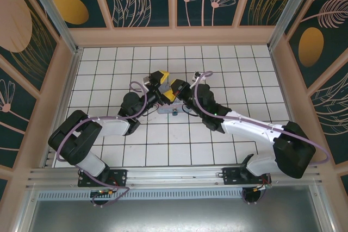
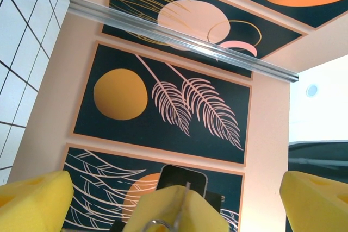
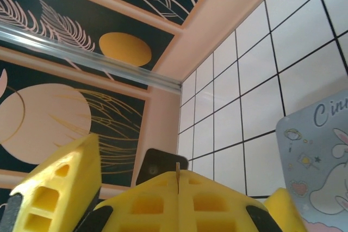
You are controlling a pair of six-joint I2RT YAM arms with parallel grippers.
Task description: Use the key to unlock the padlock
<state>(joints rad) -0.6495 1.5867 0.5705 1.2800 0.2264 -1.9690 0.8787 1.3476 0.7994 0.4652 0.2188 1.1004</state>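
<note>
Beside both end effectors lies a tin box (pastel, cartoon-printed).

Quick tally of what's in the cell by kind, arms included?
Robot arms: 2 (left arm, right arm)
Tin box: 1
Padlock: 1, a small teal speck beside the box
Key: too small to tell, not counted
Total: 4
</note>
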